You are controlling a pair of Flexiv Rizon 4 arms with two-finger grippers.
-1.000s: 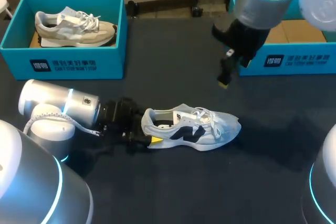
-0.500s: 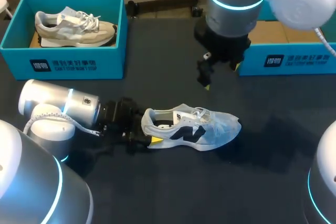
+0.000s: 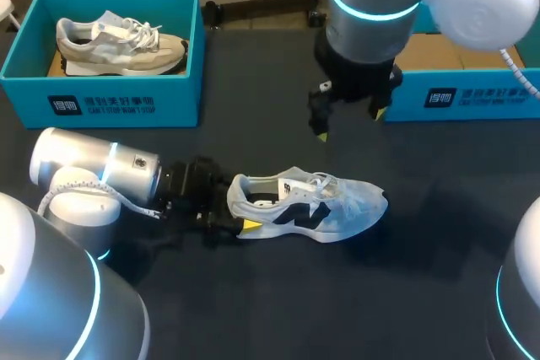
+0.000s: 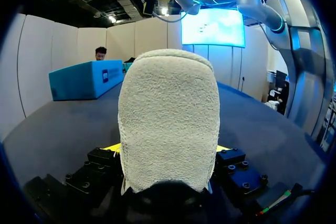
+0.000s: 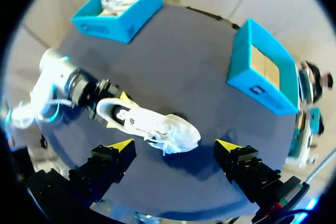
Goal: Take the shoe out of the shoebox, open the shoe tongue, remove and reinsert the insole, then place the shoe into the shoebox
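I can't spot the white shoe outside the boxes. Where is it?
In the head view, the white shoe lies in the middle of the table, heel in the left gripper, toe pointing right.

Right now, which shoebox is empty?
The right shoebox: only bare cardboard floor shows inside. The left shoebox holds a beige shoe.

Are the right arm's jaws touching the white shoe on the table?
No: the right wrist view shows the right jaws open above the white shoe, clear of it.
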